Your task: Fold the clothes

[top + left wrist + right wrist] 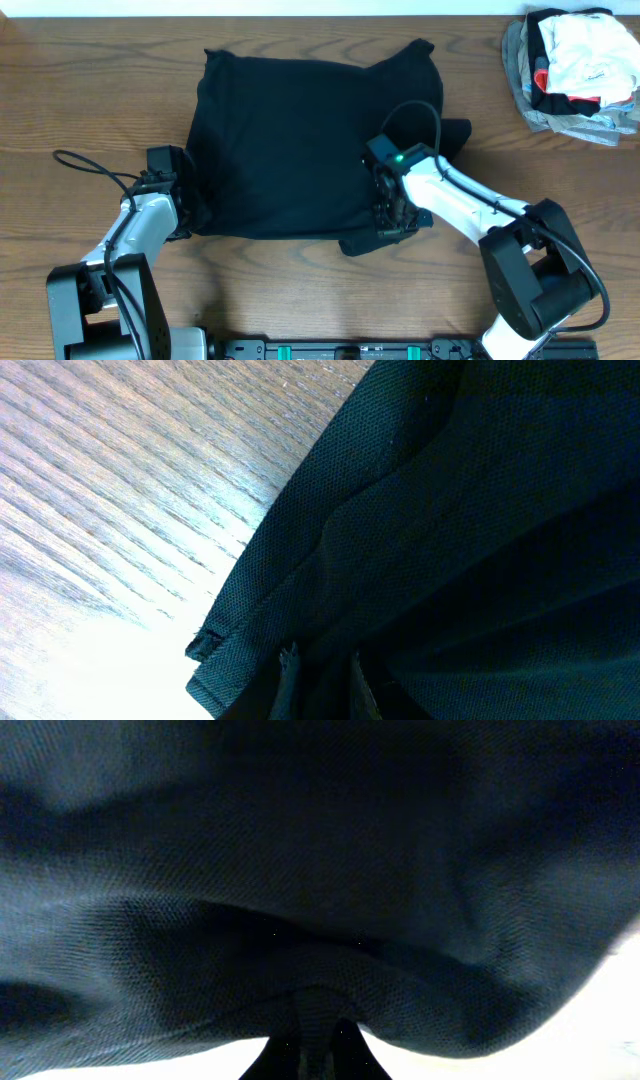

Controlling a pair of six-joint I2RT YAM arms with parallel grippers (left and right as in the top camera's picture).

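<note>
Overhead: the black T-shirt [290, 140] lies in the middle of the table [90, 90], roughly squared. The left gripper [178, 200] sits at its lower-left edge, the right gripper [390, 215] at its lower-right edge.
Left wrist: the jaws stand narrow, pinching the hem [215, 645].
Right wrist: the jaws are closed on a gathered fold.
We judge that a fold grasp is in hand; the next move calls for moving the right gripper alone while the left stays put

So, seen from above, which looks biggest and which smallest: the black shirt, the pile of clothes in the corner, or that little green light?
1. black shirt: by far the largest.
2. pile of clothes: clearly smaller.
3. green light: only a tiny dot.
</note>
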